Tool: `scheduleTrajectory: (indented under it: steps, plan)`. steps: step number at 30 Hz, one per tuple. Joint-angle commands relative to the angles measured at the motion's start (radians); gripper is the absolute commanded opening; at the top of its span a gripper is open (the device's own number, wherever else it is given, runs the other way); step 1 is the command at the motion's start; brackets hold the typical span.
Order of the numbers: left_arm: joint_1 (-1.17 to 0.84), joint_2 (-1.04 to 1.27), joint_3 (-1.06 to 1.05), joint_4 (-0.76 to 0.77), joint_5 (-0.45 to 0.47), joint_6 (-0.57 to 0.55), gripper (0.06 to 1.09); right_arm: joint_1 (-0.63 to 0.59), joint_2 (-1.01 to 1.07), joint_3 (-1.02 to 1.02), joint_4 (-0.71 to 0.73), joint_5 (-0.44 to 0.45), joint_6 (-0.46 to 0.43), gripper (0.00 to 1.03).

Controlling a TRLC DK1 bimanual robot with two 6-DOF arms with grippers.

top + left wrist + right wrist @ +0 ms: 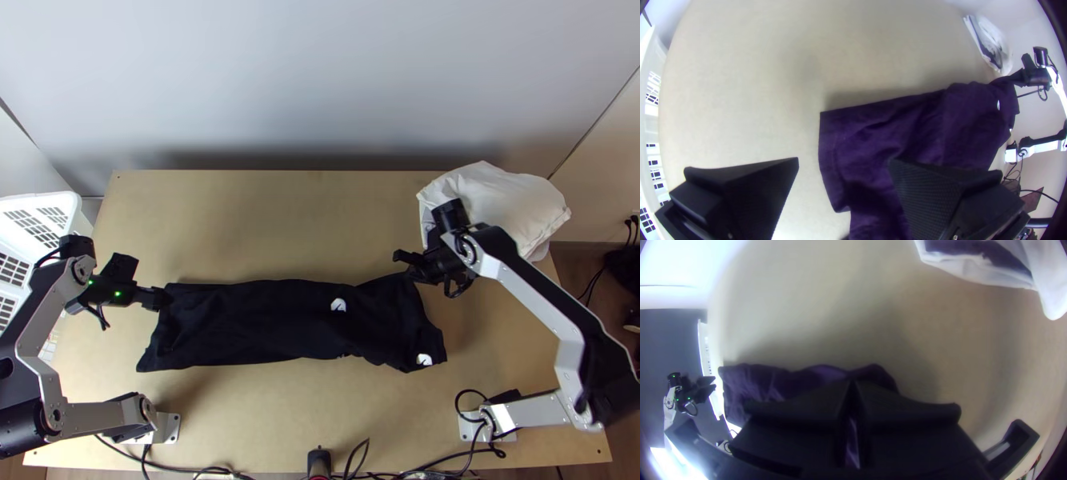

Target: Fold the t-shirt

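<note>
Arms (532, 302) silver-grey, joints (22, 422) blk, cables (102, 317) blk; grn LEDs (118, 294), L arm (48, 308).

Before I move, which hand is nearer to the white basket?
Left. The left hand is between the basket and the t-shirt; the right hand grips the shirt's edge toward its other end, well away from the basket.

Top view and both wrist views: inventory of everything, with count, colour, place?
t-shirt: 1, black with white patches, long strip across table
table: 1, light wood, under the shirt
bundle: 1, white, table's far right corner
basket: 1, white, by table's left edge
wall: 1, pale grey, beyond table
cables: several, black, near edge
arms: 2, silver-grey and black, left and right
left hand: 1, black, open, by shirt's left end
right hand: 1, black, shut on shirt's far edge, rightward
</note>
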Motion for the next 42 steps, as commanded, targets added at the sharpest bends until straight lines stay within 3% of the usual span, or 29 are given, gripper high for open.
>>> scheduleTrajectory:
  steps: [1, 12, 28, 29, 30, 32, 38, 42]
  plan:
    - [0.015, 0.001, 0.000, 0.001, 0.001, -0.005, 1.04, 0.025, -0.120, -0.010, 0.023, 0.046, -0.005, 0.03]
    - [0.005, 0.073, 0.018, 0.042, 0.001, -0.054, 1.04, 0.027, -0.120, -0.016, -0.060, 0.082, 0.018, 0.03]
    - [-0.041, 0.164, 0.020, 0.168, 0.029, -0.123, 1.01, 0.028, -0.120, -0.018, -0.069, 0.082, 0.027, 0.03]
    - [-0.042, 0.161, 0.015, 0.166, 0.030, -0.128, 0.91, 0.030, -0.120, -0.019, -0.069, 0.082, 0.029, 0.03]
    - [-0.045, 0.158, 0.015, 0.171, 0.038, -0.149, 0.70, 0.028, -0.120, -0.019, -0.069, 0.082, 0.029, 0.03]
    - [-0.041, 0.145, 0.012, 0.208, 0.067, -0.215, 0.08, 0.028, -0.120, -0.019, -0.069, 0.082, 0.037, 0.03]
    - [-0.027, 0.093, 0.036, 0.179, 0.141, -0.258, 0.09, 0.014, -0.131, -0.004, -0.072, 0.084, 0.040, 0.03]
    - [-0.028, 0.018, 0.210, 0.033, 0.307, -0.365, 0.09, 0.007, -0.138, 0.100, -0.033, 0.108, 0.049, 0.03]
